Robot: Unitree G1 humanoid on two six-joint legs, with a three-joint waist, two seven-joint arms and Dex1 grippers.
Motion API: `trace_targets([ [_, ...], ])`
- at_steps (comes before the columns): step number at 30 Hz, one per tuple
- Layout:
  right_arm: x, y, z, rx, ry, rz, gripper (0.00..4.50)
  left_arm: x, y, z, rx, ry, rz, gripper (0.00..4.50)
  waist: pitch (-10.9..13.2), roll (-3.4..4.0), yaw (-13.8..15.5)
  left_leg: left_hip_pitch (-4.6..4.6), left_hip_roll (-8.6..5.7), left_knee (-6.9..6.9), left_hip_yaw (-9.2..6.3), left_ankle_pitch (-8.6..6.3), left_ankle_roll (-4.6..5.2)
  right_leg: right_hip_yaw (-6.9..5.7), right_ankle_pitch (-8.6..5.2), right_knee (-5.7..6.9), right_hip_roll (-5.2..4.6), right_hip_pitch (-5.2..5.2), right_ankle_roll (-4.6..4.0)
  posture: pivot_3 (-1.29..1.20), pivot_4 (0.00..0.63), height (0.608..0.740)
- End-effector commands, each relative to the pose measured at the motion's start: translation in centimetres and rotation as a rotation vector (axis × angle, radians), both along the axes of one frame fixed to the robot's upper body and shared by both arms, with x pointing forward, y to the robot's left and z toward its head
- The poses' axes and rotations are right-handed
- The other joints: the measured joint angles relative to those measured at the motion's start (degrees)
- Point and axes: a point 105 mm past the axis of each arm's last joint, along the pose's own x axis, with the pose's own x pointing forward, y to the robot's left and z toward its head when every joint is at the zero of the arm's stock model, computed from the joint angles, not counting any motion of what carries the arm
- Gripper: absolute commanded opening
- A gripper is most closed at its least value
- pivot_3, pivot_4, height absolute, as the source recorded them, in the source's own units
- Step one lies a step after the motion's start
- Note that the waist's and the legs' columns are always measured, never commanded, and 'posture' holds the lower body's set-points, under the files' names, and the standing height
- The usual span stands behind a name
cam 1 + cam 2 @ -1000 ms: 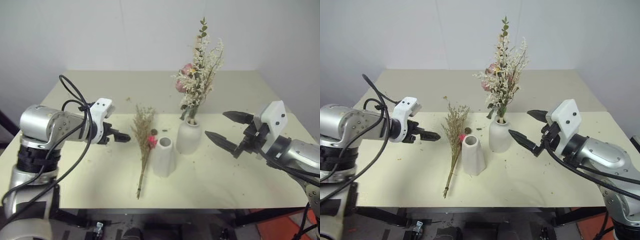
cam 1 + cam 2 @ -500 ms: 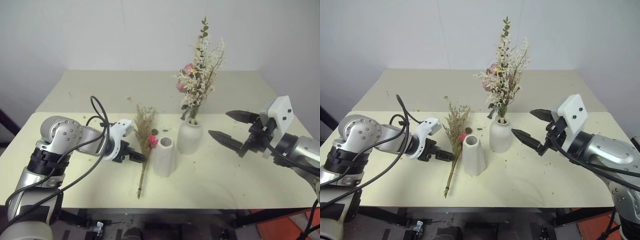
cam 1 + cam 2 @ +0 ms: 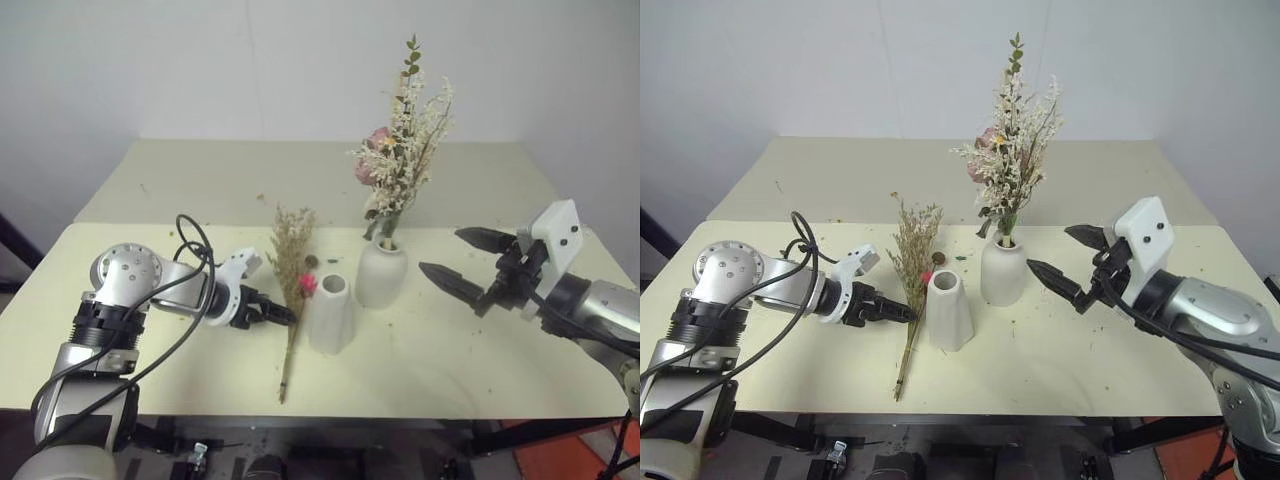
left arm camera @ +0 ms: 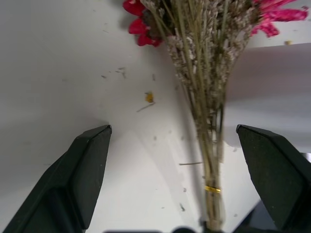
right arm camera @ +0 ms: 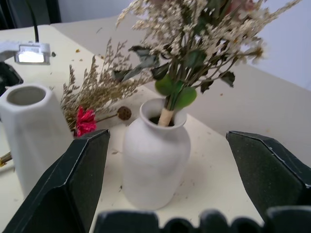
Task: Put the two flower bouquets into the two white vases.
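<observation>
A dried tan bouquet point(image 3: 291, 290) with a bright pink daisy point(image 3: 306, 284) lies flat on the table, just left of the tall tapered white vase point(image 3: 331, 313), whose mouth holds nothing. The round-bellied white vase point(image 3: 381, 272) holds the pink-rose bouquet point(image 3: 400, 150) upright. My left gripper point(image 3: 275, 310) is open and low over the table, and the dried stems point(image 4: 209, 160) run between its fingers point(image 4: 92, 165). To the right of the round vase point(image 5: 155, 155), my right gripper point(image 3: 440, 250) hangs open and level, pointing at it, with nothing held.
The cream table point(image 3: 450, 350) carries scattered dried crumbs and a small brown ball point(image 3: 308, 263) by the vases. Its front edge runs close below the stem ends. A black cable point(image 3: 190, 240) loops over my left arm.
My left gripper dropped and swung right, rolling its wrist, from beside the dried bouquet to astride its stems. The right gripper has hardly moved.
</observation>
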Motion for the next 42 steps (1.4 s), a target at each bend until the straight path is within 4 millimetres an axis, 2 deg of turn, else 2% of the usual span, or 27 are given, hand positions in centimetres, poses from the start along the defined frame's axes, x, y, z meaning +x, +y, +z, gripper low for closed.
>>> trace_targets([
  [1, -2.2, 0.9, -0.1, -0.058, 0.001, 0.080, 4.49, 0.3, 0.1, 1.2, 0.003, -0.018, -0.018, 4.50, 0.00, 0.00, 0.03, 0.01, 0.00, 0.00, 0.00, 0.00, 0.00, 0.00, 0.00, 0.00, 0.00, 0.01, 0.00, 0.00, 0.150, 0.740],
  [6, -3.7, 1.9, -1.3, -0.091, 0.033, 0.146, 4.49, 0.6, 0.7, 1.3, 0.029, -0.008, -0.020, 4.50, 0.00, 0.00, -0.04, 0.03, -0.01, 0.01, 0.01, 0.01, -0.02, 0.00, -0.01, -0.01, 0.00, 0.04, 0.02, 0.00, 0.150, 0.740],
  [15, -3.1, 2.9, -1.9, -0.079, 0.019, 0.138, 4.49, 1.3, 0.9, 1.0, 0.034, 0.018, -0.013, 4.50, 0.00, -0.02, -0.07, -0.02, 0.00, -0.01, 0.01, 0.05, -0.08, -0.01, -0.01, -0.04, -0.01, 0.00, 0.01, 0.00, 0.150, 0.740],
  [23, -2.7, 3.2, -2.5, -0.067, 0.016, 0.119, 4.49, 1.4, -0.7, 1.6, -0.041, 0.028, -0.067, 4.50, 0.00, -0.03, 0.09, -0.07, 0.00, -0.01, 0.00, 0.05, -0.09, -0.03, -0.01, -0.07, -0.01, -0.02, 0.02, 0.00, 0.150, 0.740],
  [30, -2.4, 3.2, -2.6, -0.059, 0.005, 0.089, 4.49, 0.6, -0.6, -0.3, 0.050, 0.064, -0.101, 4.50, -0.01, -0.03, -0.16, -0.03, 0.01, -0.01, 0.00, 0.05, -0.09, -0.02, -0.01, -0.02, 0.00, -0.01, 0.02, 0.00, 0.150, 0.740],
  [42, -1.9, 3.2, -2.6, -0.048, -0.006, 0.060, 4.49, -0.4, -2.1, -1.9, 0.055, 0.103, -0.167, 4.50, -0.03, -0.04, 0.31, 0.04, 0.00, -0.01, 0.00, 0.05, -0.09, -0.02, -0.02, -0.04, -0.02, 0.08, 0.02, 0.00, 0.150, 0.740],
])
